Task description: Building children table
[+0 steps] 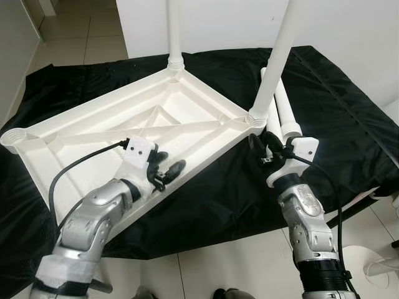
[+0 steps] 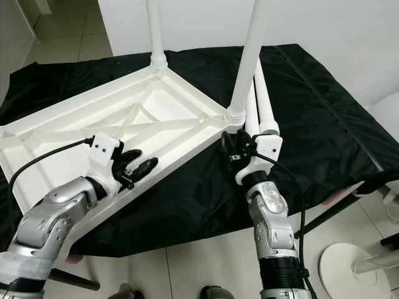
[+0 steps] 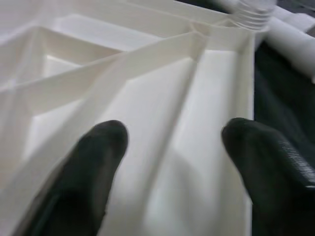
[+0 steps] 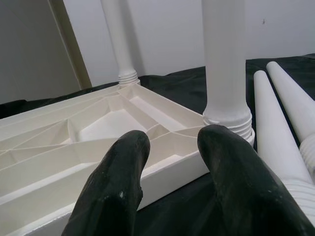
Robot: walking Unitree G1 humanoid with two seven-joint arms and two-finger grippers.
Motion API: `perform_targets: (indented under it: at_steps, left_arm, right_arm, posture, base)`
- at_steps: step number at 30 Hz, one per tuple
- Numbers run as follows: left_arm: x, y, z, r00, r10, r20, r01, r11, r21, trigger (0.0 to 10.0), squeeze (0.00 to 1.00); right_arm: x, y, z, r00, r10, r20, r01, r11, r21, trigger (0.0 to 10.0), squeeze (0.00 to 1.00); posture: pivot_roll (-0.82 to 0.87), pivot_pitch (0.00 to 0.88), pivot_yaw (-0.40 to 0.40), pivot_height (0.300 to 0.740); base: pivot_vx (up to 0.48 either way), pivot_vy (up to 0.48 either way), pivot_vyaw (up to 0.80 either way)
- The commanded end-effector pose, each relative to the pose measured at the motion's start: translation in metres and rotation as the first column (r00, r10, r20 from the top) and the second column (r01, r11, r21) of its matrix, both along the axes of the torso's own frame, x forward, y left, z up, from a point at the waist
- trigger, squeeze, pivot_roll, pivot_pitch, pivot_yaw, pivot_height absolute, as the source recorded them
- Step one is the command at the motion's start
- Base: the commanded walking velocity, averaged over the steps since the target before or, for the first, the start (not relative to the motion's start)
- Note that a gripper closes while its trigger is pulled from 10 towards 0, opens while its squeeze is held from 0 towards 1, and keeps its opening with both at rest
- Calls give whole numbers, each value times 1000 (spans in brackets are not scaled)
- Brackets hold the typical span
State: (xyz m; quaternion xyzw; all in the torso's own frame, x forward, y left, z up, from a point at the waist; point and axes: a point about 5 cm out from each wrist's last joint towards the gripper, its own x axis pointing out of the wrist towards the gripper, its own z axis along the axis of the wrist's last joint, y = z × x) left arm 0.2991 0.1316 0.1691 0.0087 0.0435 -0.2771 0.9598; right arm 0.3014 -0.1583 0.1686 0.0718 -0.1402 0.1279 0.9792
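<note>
The white plastic tabletop (image 1: 93,124) lies upside down on a black cloth (image 1: 336,124). One white leg (image 1: 174,31) stands screwed into its far corner. A second upright leg (image 1: 277,56) stands in the right corner. Two loose legs (image 1: 285,109) lie side by side on the cloth just right of that corner. My left gripper (image 1: 167,163) hovers open over the tabletop's near rim, with ribs showing between its fingers (image 3: 98,147). My right gripper (image 1: 264,142) is open just in front of the right leg's threaded base (image 4: 229,118), holding nothing.
An open leg socket (image 1: 14,136) sits at the tabletop's left corner. The cloth-covered surface ends close in front of me, with tiled floor (image 1: 237,268) below. A white round stand base (image 1: 374,261) rests on the floor at the lower right. A white wall (image 1: 218,18) rises behind.
</note>
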Motion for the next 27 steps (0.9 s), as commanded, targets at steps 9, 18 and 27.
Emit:
perform_targets:
  at_steps: [9,18,27]
  left_arm:
    - [16,3,-14,988,139,-62,-134,988,76,10000,0]
    - [14,-8,-17,994,51,-96,-37,989,146,10000,0]
    - [29,-9,-24,956,240,-169,-187,941,281,10000,0]
  right_arm:
    - [-2,-1,0,1000,-28,1,28,1000,12,10000,0]
    - [-2,-3,-1,999,-52,1,52,998,19,10000,0]
    - [2,-3,3,998,-62,9,62,998,21,10000,0]
  posture:
    - [-50,97,53,740]
    - [-53,101,64,740]
    - [-54,98,63,740]
  base:
    - [0,0,0]
    - [0,0,0]
    - [0,0,0]
